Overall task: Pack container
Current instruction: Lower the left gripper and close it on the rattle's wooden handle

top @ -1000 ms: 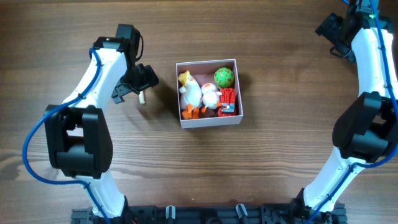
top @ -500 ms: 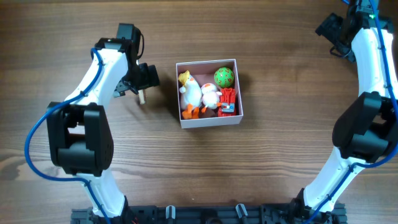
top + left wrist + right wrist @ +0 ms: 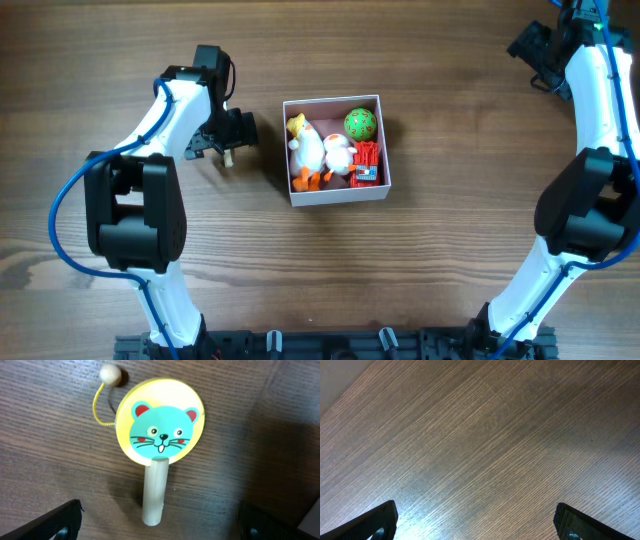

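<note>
Wood grain runs across the whole table (image 3: 470,435) — dark, flat and matte. My left gripper (image 3: 228,140) hovers with jaws spread wide and empty, straight over the cat-face rattle drum (image 3: 160,427), which lies flat just left of the container (image 3: 338,193). The container sits mid-table and holds a plush duck (image 3: 307,150), a green ball (image 3: 361,123) and a red toy (image 3: 366,165). Its thin walls look light enough to skid if bumped. I judge the drum light and stiff, with a slick painted disc, so I'd pinch the bare wooden handle (image 3: 154,490) — the bead (image 3: 110,375) on its cord will likely dangle. The right gripper (image 3: 537,50) hangs at the far right, jaws wide apart, holding nothing
</note>
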{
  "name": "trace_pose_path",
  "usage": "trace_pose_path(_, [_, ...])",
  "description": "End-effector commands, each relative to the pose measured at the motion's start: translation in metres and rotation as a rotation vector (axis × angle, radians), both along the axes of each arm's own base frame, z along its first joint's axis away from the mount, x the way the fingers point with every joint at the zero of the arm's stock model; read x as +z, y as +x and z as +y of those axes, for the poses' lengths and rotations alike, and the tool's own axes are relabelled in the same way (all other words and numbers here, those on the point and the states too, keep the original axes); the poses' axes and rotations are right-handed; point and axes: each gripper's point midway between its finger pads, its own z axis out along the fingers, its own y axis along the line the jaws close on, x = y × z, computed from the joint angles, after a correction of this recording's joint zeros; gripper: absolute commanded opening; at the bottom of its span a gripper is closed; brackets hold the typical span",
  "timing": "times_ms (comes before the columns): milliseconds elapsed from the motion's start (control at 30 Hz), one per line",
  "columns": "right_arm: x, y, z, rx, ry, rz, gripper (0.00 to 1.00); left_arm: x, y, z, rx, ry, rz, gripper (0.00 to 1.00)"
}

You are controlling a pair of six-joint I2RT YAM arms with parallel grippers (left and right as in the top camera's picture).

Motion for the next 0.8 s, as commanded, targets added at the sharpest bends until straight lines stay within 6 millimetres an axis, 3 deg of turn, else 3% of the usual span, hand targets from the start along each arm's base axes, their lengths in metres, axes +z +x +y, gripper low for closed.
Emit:
trace_pose_path(0, [0.012,-0.002,0.001,-0.007,0.003,-0.027,1.0,-0.011,-0.003,-0.006,-0.025,-0.024,0.027,1.0])
trace_pose_path(200, [0.012,-0.002,0.001,-0.006,0.002,-0.027,1.0,-0.028,-0.011,-0.005,-0.024,-0.018,0.081,1.0])
trace_pose_path(667, [0.012,-0.002,0.001,-0.007,0.003,-0.027,1.0,-0.029,-0.009,-0.005,-0.024,-0.019,0.073,0.99])
trace_pose_path(767, [0.012,-0.002,0.001,-0.007,0.003,-0.027,1.0,-0.029,-0.009,-0.005,-0.024,-0.019,0.071,0.76])
